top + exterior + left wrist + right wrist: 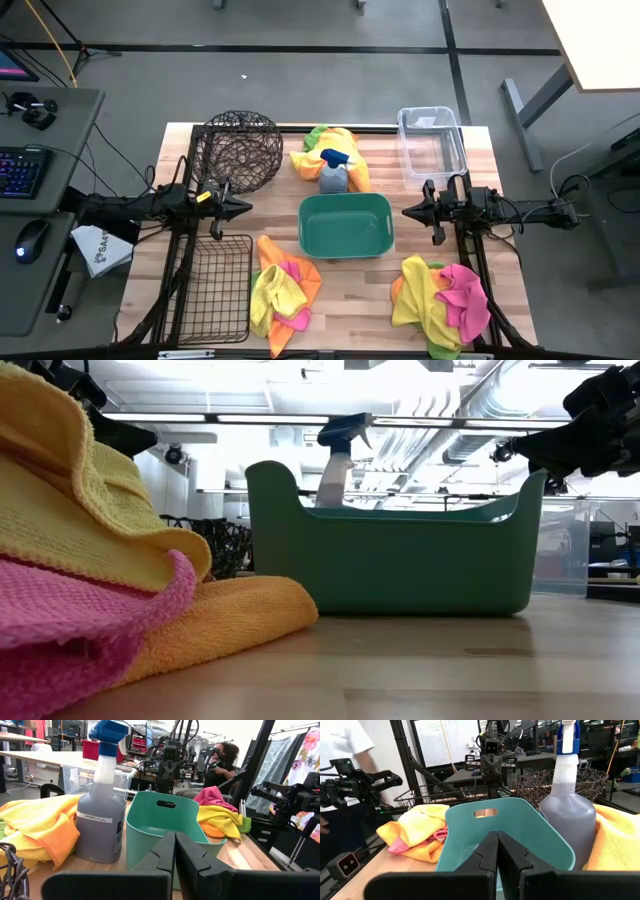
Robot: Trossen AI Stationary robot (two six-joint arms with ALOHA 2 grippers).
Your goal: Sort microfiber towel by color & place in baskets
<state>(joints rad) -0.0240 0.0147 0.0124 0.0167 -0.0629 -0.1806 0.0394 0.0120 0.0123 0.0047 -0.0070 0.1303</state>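
Heaped pink, yellow and orange microfiber towels [283, 292] lie unsorted on my wooden table [365, 300]. Both pincers, left [243, 208] and right [408, 211], hover closed and empty beside the seemingly empty teal plastic tub [345, 225]; I'd open first.

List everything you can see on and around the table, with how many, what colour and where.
Towel piles: three, yellow, orange, pink and green; one far behind the spray bottle, two at the near edge.
Spray bottle: one, blue-grey, just behind the tub.
Teal tub: one, table centre.
Round wire basket: one, dark, far left.
Rectangular wire basket: one, black, near left.
Clear bin: one, far right.
Keyboard and mouse: side desk, left.
Left end effector: shut, left of the tub.
Right end effector: shut, right of the tub.
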